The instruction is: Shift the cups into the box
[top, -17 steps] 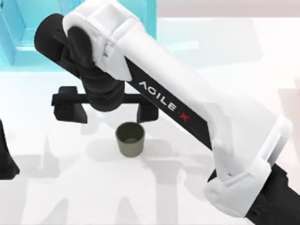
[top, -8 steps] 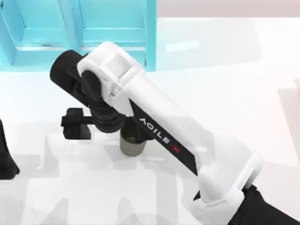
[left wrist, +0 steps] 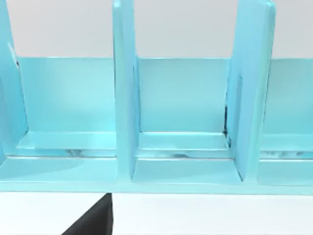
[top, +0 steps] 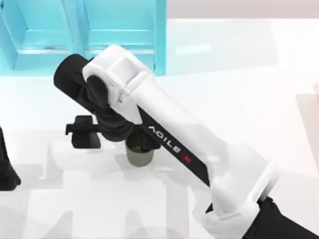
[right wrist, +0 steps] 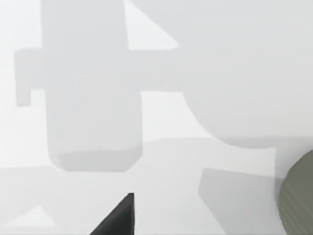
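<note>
on the table in the top view, the right gripper (top: 112, 137) is low beside the olive-grey cup (top: 139, 155), which stands near the middle of the table (top: 239, 89), well short of the box (top: 119, 35) along the far edge toward the left. one dark finger (top: 85, 135) sticks out well left of the cup; the other is partly hidden under the arm, so the jaws look spread, with nothing visibly pinched. whether the cup stands between them cannot be told. the left arm (top: 6, 169) is parked at the left edge, its gripper state not determinable.

judgement: the step in hand appears to be the grasp. it should be done with the cup centred between the fingers before closing, so the tapered wall is not nudged over, then lifted straight before travelling to the box.

in the left wrist view, the box (left wrist: 181, 98) shows upright dividers forming open compartments; those visible hold nothing.

in the right wrist view, the cup (right wrist: 299, 198) shows as a ribbed olive wall at the frame edge, standing on the table (right wrist: 220, 73), apart from the dark fingertip (right wrist: 120, 218).
</note>
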Tool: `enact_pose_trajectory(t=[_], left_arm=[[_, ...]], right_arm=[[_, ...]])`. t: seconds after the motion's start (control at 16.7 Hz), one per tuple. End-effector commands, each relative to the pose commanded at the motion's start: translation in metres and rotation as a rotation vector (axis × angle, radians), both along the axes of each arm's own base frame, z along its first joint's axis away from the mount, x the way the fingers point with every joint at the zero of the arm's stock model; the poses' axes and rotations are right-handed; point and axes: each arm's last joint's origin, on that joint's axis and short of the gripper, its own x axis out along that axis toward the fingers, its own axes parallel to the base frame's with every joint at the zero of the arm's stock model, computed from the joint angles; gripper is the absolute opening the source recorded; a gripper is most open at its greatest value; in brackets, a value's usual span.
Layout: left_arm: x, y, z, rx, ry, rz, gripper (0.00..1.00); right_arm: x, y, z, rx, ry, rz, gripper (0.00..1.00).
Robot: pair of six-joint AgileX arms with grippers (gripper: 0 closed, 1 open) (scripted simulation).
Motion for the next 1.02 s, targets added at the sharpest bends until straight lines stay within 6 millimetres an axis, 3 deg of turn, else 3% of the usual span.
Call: enact_pose_trajectory(t=[0.54, 1.02], left_arm=[[0.0000, 0.0000, 0.0000, 0.000, 0.000, 0.000, 1.00], [0.0000, 0.0000, 0.0000, 0.000, 0.000, 0.000, 1.00]], right_arm=[[0.0000, 0.0000, 0.0000, 0.000, 0.000, 0.000, 0.02], [0.0000, 0.0000, 0.0000, 0.000, 0.000, 0.000, 0.00]])
